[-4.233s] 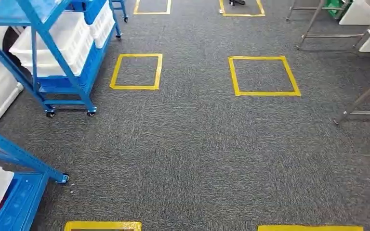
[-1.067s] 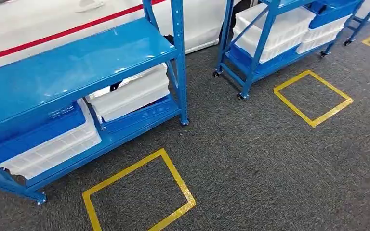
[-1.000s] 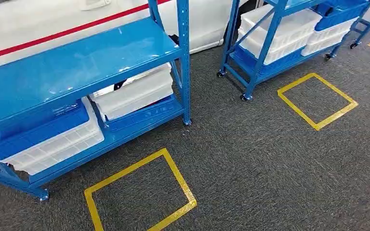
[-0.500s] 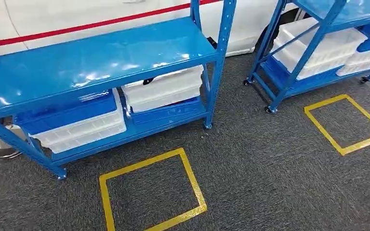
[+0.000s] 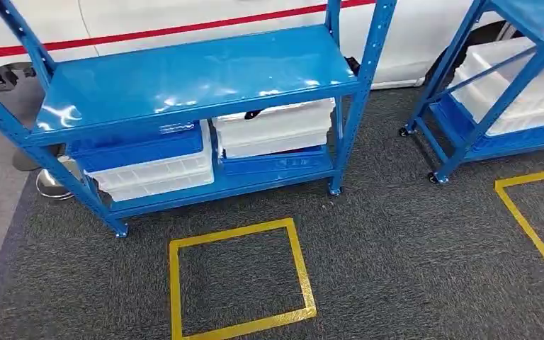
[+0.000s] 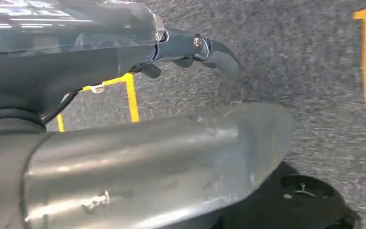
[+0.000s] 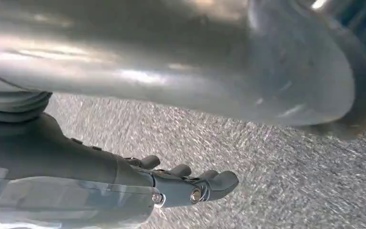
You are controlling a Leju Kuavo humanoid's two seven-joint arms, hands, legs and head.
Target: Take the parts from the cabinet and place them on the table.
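A blue metal cabinet (image 5: 198, 71) stands in front of me in the head view, its upper shelf bare. The lower shelf carries a blue bin (image 5: 138, 149) stacked on a white bin (image 5: 152, 173), and beside them a white bin (image 5: 276, 127) stacked on a blue one (image 5: 276, 161). A small dark thing (image 5: 253, 113) pokes up at the rim of that white bin; the bins' contents are hidden. My left hand (image 6: 190, 50) hangs over the carpet with nothing in it. My right hand (image 7: 186, 183) also hangs over the carpet, fingers stretched out, holding nothing.
A yellow tape square (image 5: 241, 276) marks the grey carpet just before the cabinet. A second blue wheeled rack (image 5: 496, 92) with white bins stands to the right, near another tape square (image 5: 531, 212). A white body with a red stripe (image 5: 184, 18) lies behind. A round metal base (image 5: 53, 183) sits at the left.
The camera has swung round from open floor to the racks. The blue cabinet has stayed put, but now shows nearer the picture's middle, still left of it, and faces me squarely.
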